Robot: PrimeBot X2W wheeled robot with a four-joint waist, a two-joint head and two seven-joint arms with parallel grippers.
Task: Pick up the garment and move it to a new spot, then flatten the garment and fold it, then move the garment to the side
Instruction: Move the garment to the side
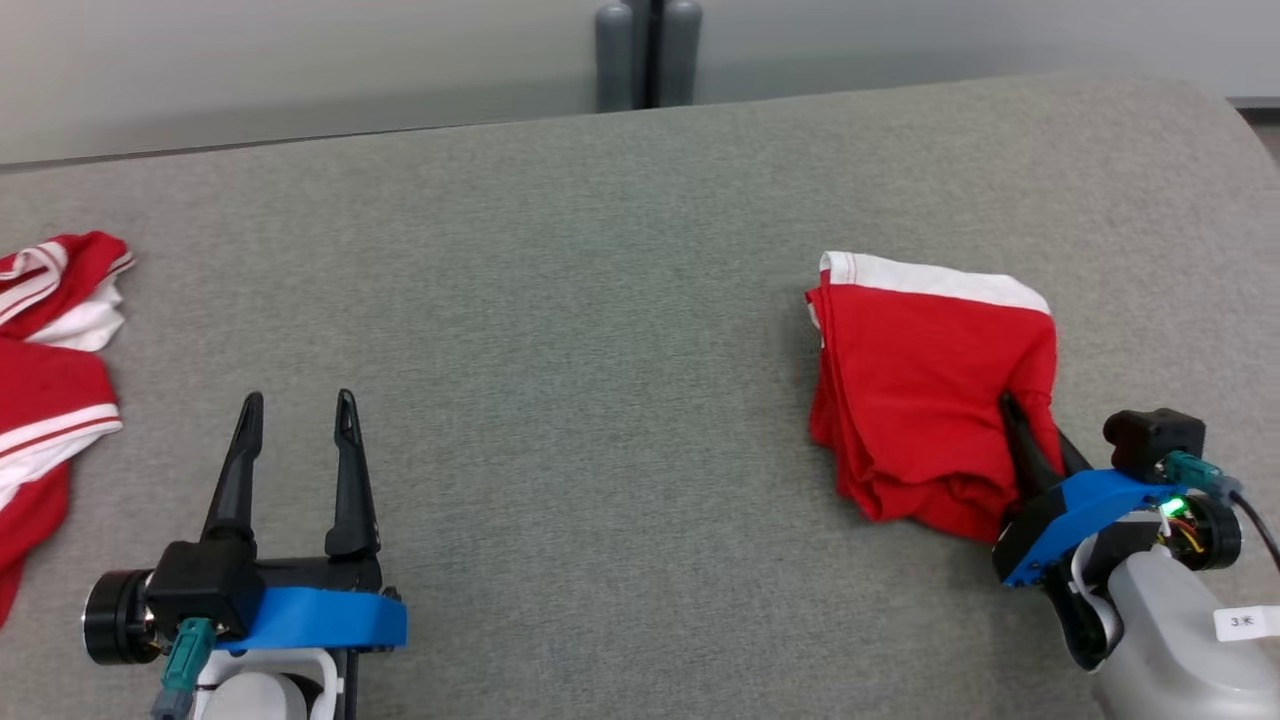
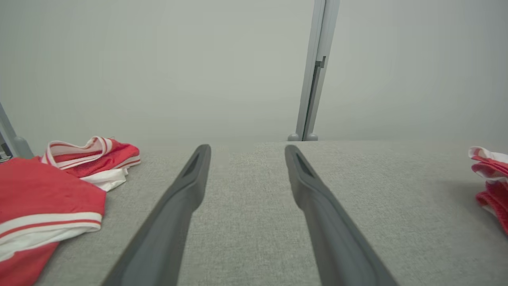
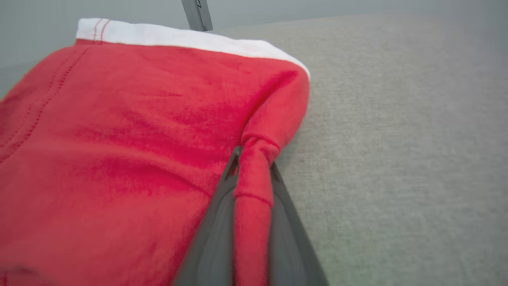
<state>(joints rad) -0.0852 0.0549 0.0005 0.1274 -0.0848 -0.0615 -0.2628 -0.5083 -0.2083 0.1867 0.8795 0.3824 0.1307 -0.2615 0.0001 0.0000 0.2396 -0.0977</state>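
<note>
The right tool [image 3: 256,159] was clamped on a bunched fold at the right edge of the folded red garment [image 1: 920,390]. The garment lay on the right side of the grey desk [image 1: 600,300], its white band at the far edge. The left tool [image 1: 298,400] had its fingers spread and empty, near other red-and-white clothes [image 1: 50,400] at the desk's left edge.

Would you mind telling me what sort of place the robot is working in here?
Likely a garment-folding test bench: a grey cloth-covered table, plain partition wall, a folded red garment, more red-and-white clothes.
</note>
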